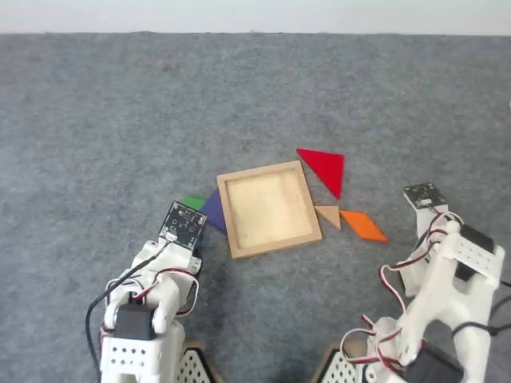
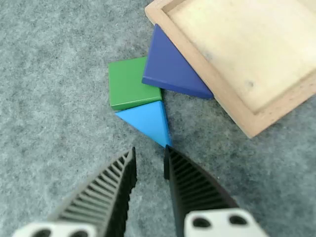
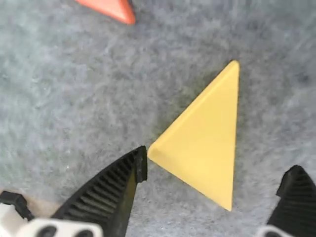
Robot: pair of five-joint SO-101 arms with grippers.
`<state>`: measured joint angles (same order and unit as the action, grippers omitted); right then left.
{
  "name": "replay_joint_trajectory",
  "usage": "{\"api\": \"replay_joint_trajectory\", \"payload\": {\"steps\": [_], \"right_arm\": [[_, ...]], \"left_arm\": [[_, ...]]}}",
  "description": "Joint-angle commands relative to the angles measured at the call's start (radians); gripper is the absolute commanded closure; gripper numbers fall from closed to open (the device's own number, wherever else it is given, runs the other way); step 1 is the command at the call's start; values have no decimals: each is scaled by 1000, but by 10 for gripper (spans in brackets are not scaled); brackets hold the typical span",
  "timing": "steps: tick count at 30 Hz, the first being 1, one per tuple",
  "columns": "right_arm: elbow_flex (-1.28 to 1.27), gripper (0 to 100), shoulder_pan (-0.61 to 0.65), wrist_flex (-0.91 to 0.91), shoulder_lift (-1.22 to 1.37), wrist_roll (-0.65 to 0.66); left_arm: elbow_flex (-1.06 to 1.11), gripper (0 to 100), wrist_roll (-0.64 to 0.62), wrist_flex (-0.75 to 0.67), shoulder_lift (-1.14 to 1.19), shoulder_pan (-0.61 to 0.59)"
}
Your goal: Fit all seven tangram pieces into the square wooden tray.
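Around the empty wooden tray (image 1: 277, 244), which is sitting mid-table between the two arms, the pieces are lying flat on the grey cloth. A dark blue triangle (image 2: 173, 69) is resting against one rim, with a green square (image 2: 129, 84) and a light blue triangle (image 2: 148, 121) touching beside it. A red triangle (image 1: 326, 168), a tan triangle (image 1: 329, 215) and an orange slanted piece (image 1: 363, 225) are lying off the opposite side, and a yellow triangle (image 3: 205, 143) is lying under the right arm. They are looking to me like thin painted wood: light, stiff and a bit slick, best pinched across opposite edges, low to the cloth.

The left gripper (image 2: 149, 150) is hanging just short of the light blue triangle's corner, its fingers only narrowly apart and carrying nothing. The right gripper (image 3: 217, 165) is gaping wide, straddling the yellow triangle, with one fingertip (image 3: 138, 160) at its corner.
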<state>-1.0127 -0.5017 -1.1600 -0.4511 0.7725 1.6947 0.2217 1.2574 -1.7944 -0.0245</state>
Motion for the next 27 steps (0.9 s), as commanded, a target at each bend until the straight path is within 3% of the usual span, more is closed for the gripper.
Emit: {"api": "replay_joint_trajectory", "payload": {"steps": [1, 20, 27], "right_arm": [[-12, 578, 1, 27, -42, 23], [-37, 579, -1, 134, 139, 54], [-37, 731, -1, 134, 139, 54]], "left_arm": [[-10, 907, 6, 8, -18, -2], [-10, 907, 6, 8, -18, -2], [-10, 907, 6, 8, -18, -2]]}}
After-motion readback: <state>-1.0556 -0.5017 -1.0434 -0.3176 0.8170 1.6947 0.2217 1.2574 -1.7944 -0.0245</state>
